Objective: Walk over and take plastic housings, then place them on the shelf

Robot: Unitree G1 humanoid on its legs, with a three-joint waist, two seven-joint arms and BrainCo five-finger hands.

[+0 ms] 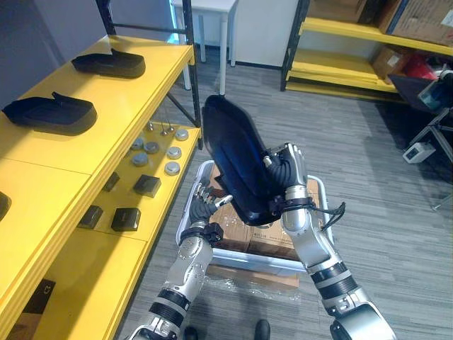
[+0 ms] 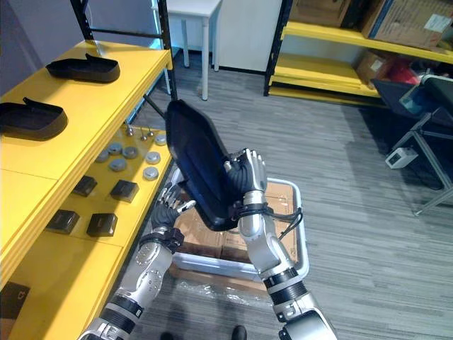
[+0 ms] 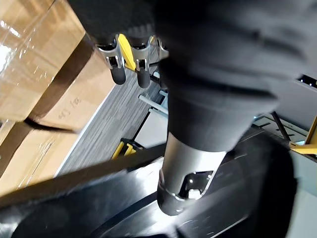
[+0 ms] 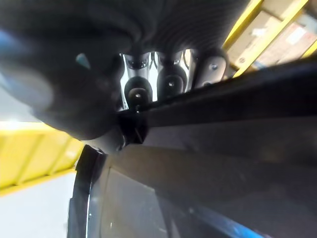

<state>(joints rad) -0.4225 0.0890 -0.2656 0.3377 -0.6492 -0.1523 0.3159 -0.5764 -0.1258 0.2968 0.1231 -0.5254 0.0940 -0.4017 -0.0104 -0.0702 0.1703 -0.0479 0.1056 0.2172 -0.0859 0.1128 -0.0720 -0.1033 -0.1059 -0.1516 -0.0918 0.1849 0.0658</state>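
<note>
A large black plastic housing (image 1: pixel 237 156) stands tilted on edge above a cart, and my right hand (image 1: pixel 287 177) is shut on its right rim. The right wrist view looks along the housing's dark surface (image 4: pixel 223 163). My left hand (image 1: pixel 205 205) is open just below the housing's lower left edge, fingers relaxed over a cardboard box; I cannot tell if it touches the housing. Two more black housings (image 1: pixel 110 64) (image 1: pixel 49 113) lie on the top board of the yellow shelf (image 1: pixel 120 134) at my left.
A white-framed cart (image 1: pixel 255 261) with cardboard boxes (image 1: pixel 241 237) stands right in front. The yellow shelf's lower board holds small black boxes (image 1: pixel 126 218) and silver discs (image 1: pixel 172 168). Another yellow rack (image 1: pixel 354 35), a white table (image 1: pixel 212 7) and a chair (image 1: pixel 432 106) stand behind.
</note>
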